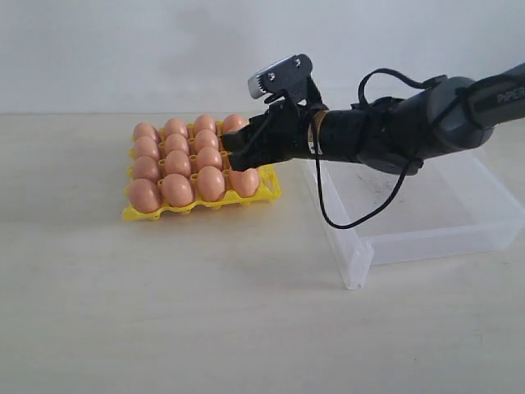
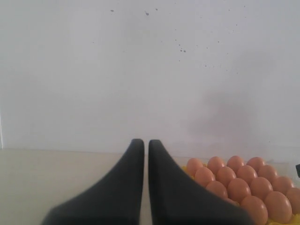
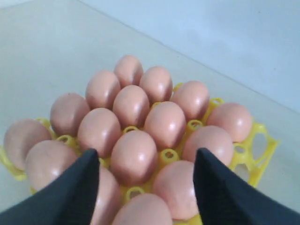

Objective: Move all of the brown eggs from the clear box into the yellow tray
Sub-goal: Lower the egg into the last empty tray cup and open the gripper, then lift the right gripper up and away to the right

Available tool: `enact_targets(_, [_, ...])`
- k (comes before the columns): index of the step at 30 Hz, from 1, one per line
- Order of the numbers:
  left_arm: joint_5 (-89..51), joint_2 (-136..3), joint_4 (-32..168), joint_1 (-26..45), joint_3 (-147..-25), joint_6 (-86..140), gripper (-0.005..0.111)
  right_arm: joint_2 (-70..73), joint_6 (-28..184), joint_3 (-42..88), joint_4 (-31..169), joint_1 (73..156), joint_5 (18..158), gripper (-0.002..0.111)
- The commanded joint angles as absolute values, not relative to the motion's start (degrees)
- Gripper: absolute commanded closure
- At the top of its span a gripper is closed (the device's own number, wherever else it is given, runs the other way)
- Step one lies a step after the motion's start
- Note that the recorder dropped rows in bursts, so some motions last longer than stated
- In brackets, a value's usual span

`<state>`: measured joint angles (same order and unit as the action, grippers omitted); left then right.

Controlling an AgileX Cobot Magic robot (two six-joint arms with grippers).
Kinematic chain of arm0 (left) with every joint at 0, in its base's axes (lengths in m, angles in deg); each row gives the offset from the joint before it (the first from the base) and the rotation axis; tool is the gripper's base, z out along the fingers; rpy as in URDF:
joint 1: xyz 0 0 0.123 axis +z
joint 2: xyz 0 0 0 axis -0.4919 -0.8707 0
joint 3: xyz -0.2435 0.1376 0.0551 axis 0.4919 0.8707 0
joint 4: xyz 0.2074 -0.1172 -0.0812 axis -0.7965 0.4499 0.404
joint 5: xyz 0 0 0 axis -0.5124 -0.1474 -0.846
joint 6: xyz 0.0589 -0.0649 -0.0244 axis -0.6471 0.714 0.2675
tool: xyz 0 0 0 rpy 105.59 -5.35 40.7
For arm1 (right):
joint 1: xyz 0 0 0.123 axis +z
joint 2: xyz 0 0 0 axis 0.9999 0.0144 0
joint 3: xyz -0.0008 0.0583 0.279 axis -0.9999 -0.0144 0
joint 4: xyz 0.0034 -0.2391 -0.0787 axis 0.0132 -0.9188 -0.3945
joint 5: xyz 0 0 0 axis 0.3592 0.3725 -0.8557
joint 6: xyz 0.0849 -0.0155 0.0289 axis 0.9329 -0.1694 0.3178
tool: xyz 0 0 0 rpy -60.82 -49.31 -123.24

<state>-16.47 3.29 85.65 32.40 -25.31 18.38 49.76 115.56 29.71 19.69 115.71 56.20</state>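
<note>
The yellow tray (image 1: 269,191) sits left of centre on the table, its cups filled with several brown eggs (image 1: 176,156). My right gripper (image 1: 239,164) reaches across from the right and hovers over the tray's right side. In the right wrist view the right gripper (image 3: 146,152) is open, its fingers wide apart above the eggs (image 3: 133,105) in the tray (image 3: 262,140), holding nothing. The clear box (image 1: 426,217) lies to the right under the arm, and I see no eggs in it. My left gripper (image 2: 141,141) is shut and empty, off to the side of the eggs (image 2: 239,187).
Pale tabletop (image 1: 164,312) spreads in front of the tray and box. A white wall (image 1: 123,49) stands behind. A black cable (image 1: 328,215) loops down from the right arm over the box's left end.
</note>
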Motion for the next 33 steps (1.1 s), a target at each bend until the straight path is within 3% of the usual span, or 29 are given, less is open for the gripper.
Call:
enact_targets(1, [-16.15, 3.36, 85.92, 32.17, -25.46, 18.18, 0.103, 47.28, 125.55, 29.82, 12.14, 115.65, 65.31, 0.100])
enact_targets(2, [-16.15, 3.36, 85.92, 32.17, -25.46, 18.18, 0.103, 47.28, 130.20, 29.82, 8.41, 115.65, 65.74, 0.107])
enact_targets(6, [-16.15, 3.36, 85.92, 32.17, -25.46, 18.18, 0.103, 47.92, 148.13, 29.82, -10.62, 115.65, 65.31, 0.109])
enact_targets(19, [-16.15, 3.36, 85.92, 32.17, -25.46, 18.18, 0.103, 53.52, 151.18, 29.82, -12.40, 115.65, 63.61, 0.109])
enact_targets(22, [-16.15, 3.36, 85.92, 32.17, -25.46, 18.18, 0.103, 53.05, 153.55, 29.82, -17.21, 115.65, 54.48, 0.109])
enact_targets(27, [-16.15, 3.36, 85.92, 32.17, -25.46, 18.18, 0.103, 47.86, 153.21, 29.82, -21.80, 115.65, 46.18, 0.109])
enact_targets(33, [-16.15, 3.36, 85.92, 32.17, -25.46, 18.18, 0.103, 36.43, 161.64, 28.78, -31.32, 115.65, 53.44, 0.109])
